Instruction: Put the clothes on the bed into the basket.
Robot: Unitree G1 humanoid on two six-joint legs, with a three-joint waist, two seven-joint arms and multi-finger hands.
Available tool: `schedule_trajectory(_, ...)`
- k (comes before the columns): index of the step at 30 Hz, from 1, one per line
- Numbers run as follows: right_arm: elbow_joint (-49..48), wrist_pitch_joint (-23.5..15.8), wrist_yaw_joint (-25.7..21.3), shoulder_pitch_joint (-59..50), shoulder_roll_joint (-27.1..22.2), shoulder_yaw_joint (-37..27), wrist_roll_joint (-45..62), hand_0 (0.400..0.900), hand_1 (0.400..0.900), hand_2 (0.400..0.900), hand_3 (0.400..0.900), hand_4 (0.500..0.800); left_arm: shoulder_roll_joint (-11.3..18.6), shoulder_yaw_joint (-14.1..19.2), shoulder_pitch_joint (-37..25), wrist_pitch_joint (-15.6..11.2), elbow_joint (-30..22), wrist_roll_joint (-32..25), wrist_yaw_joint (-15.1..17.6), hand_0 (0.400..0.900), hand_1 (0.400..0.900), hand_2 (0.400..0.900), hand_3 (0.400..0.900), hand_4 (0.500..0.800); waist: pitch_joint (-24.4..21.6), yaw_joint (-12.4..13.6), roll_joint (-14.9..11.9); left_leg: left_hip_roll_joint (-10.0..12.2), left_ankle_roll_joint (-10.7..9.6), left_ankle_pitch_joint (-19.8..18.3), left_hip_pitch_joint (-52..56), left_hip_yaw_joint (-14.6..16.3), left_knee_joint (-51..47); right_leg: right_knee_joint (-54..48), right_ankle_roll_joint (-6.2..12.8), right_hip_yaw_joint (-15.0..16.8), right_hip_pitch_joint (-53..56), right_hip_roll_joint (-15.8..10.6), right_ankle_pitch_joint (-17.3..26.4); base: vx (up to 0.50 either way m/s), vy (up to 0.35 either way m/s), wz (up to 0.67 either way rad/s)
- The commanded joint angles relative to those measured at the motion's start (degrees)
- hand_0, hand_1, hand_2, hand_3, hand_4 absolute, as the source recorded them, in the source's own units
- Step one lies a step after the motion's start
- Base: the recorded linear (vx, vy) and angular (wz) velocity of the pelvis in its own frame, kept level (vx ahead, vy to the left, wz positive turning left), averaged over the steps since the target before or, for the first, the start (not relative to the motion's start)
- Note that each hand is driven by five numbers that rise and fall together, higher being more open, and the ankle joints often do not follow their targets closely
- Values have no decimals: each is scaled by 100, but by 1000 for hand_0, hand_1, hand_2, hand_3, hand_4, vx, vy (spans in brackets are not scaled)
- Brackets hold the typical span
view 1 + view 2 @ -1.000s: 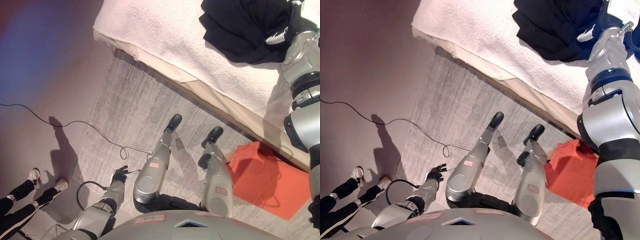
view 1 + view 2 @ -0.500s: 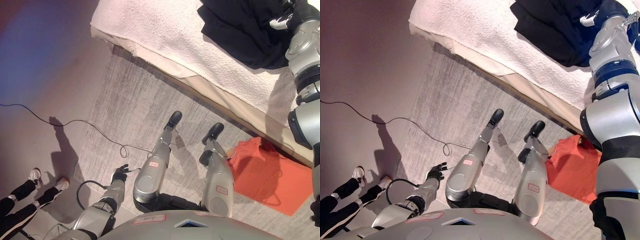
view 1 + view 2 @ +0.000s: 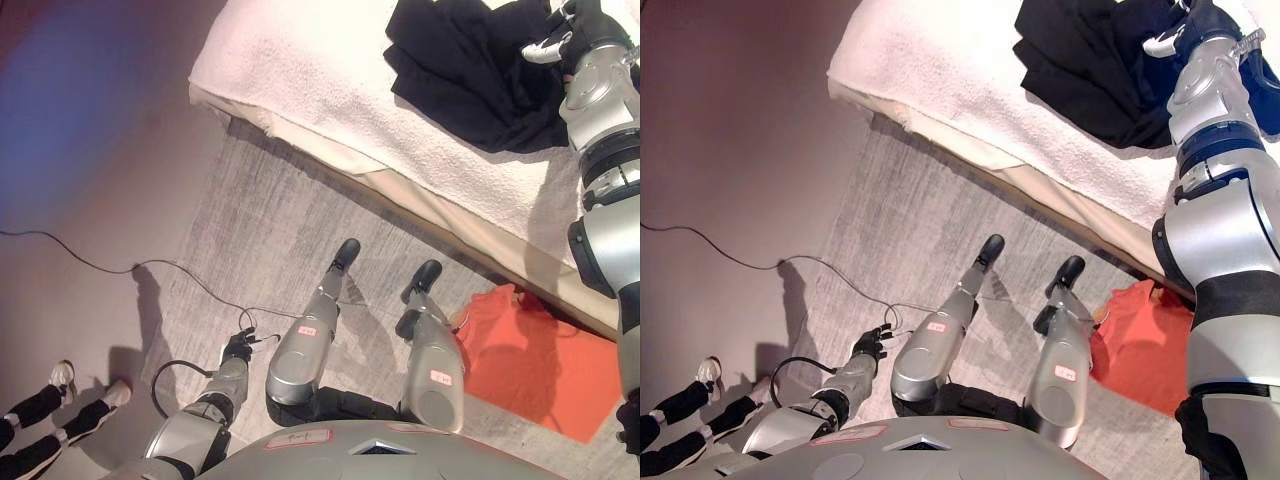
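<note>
A heap of black clothes [image 3: 470,65] lies on the bed [image 3: 320,70], which has a white fluffy cover, at the upper right. My right hand [image 3: 578,25] reaches over the bed and grips the heap's right edge, dark against the dark cloth. An orange garment [image 3: 540,365] lies flat on the floor beside the bed at the lower right. My left hand [image 3: 238,348] hangs low at the lower left, away from the bed, with relaxed fingers and nothing in them. No basket shows in either view.
A grey rug [image 3: 270,220] runs along the bed's near edge [image 3: 400,190]. A person's legs in dark trousers and white shoes [image 3: 45,410] stand at the lower left corner, on bare floor [image 3: 90,180].
The whole view has shifted, so the camera has moved. My right hand has closed on the black clothes' right edge and risen a little. My left hand hangs as before.
</note>
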Motion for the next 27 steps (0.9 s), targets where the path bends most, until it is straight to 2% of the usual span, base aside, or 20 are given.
schedule_trajectory(1,-190,-172,-223,103,-111,225,-111,400,400,400,400,500,442,84,304,108,701,-103,169,900,900,900,900,800,-563,-275,-471,-109,231,-283,546,584,-364,-83,334,552,189,-188,131,75,81,-44)
schedule_trajectory(2,-191,-171,-223,105,-111,223,-111,400,400,400,400,500,443,83,305,108,701,-103,169,900,900,900,900,800,-561,-272,-472,-109,232,-283,550,587,-364,-85,334,555,191,-187,132,74,71,-59)
schedule_trajectory(4,-308,-178,-196,374,-183,101,-135,400,400,400,400,500,447,228,288,152,773,-54,163,900,900,900,900,800,-738,-474,-649,-90,292,-429,821,846,-364,-199,361,757,388,-141,175,70,69,-60)
schedule_trajectory(5,-309,-177,-196,374,-184,100,-135,400,400,400,400,500,448,228,286,152,774,-54,162,900,900,900,900,800,-751,-477,-655,-101,297,-412,798,843,-364,-213,367,755,373,-150,195,45,50,-41)
schedule_trajectory(9,-435,-185,-97,658,-337,-3,-229,400,400,400,400,500,453,385,288,216,859,43,137,900,900,900,900,800,-1026,-733,-870,-62,369,-590,1132,1174,-364,-301,417,1022,588,-85,213,62,54,-56)
schedule_trajectory(12,-568,-183,-1,917,-606,-105,-285,400,400,400,400,500,482,502,308,268,960,139,73,900,900,900,900,800,-1232,-947,-979,1,413,-733,1411,1433,-364,-327,449,1232,733,-50,203,45,39,-52)
schedule_trajectory(13,-571,-182,-1,921,-607,-108,-286,400,400,400,400,500,483,500,309,267,960,139,72,900,900,900,900,800,-1230,-941,-979,2,413,-735,1416,1438,-364,-327,449,1236,735,-48,203,51,37,-38)
schedule_trajectory(15,-812,-202,30,1206,-859,-239,-272,400,400,400,400,500,494,618,305,311,1070,196,32,900,900,900,900,800,-1400,-1137,-1041,29,446,-826,1584,1631,-364,-351,469,1413,806,2,206,65,38,-48)
schedule_trajectory(16,-817,-200,30,1213,-862,-244,-273,400,400,400,400,500,496,615,306,310,1070,196,32,900,900,900,900,800,-1399,-1126,-1043,31,446,-829,1589,1640,-364,-351,469,1422,806,6,206,54,33,-50)
schedule_trajectory(19,-1264,-219,94,1708,-1097,-464,-273,400,400,400,400,500,501,714,367,370,1128,345,-20,900,900,900,900,800,-1550,-1350,-1100,68,477,-938,1805,1945,-364,-365,499,1694,861,110,218,46,36,-61)
schedule_trajectory(20,-1271,-216,94,1717,-1100,-471,-274,400,400,400,400,500,503,710,368,370,1128,345,-20,900,900,900,900,800,-1549,-1338,-1102,70,477,-941,1811,1954,-364,-363,499,1702,862,113,218,22,25,-38)
schedule_trajectory(23,-1698,-241,159,2196,-1351,-705,-266,400,400,400,400,500,489,754,398,407,1142,472,-69,900,900,900,900,800,-1650,-1523,-1132,95,515,-1037,2016,2209,-364,-340,518,1982,909,223,230,40,30,-60)
schedule_trajectory(26,-1932,-252,172,2495,-1518,-887,-245,400,400,400,400,500,473,757,392,428,1135,540,-97,900,900,900,900,800,-1705,-1610,-1140,98,524,-1080,2095,2327,-364,-349,529,2072,936,260,240,21,12,-27)
schedule_trajectory(27,-2215,-247,170,2787,-1718,-1068,-260,400,400,400,400,500,459,759,385,445,1120,606,-129,900,900,900,900,800,-1758,-1688,-1140,105,530,-1099,2137,2399,-364,-381,541,2149,965,277,253,28,17,-34)
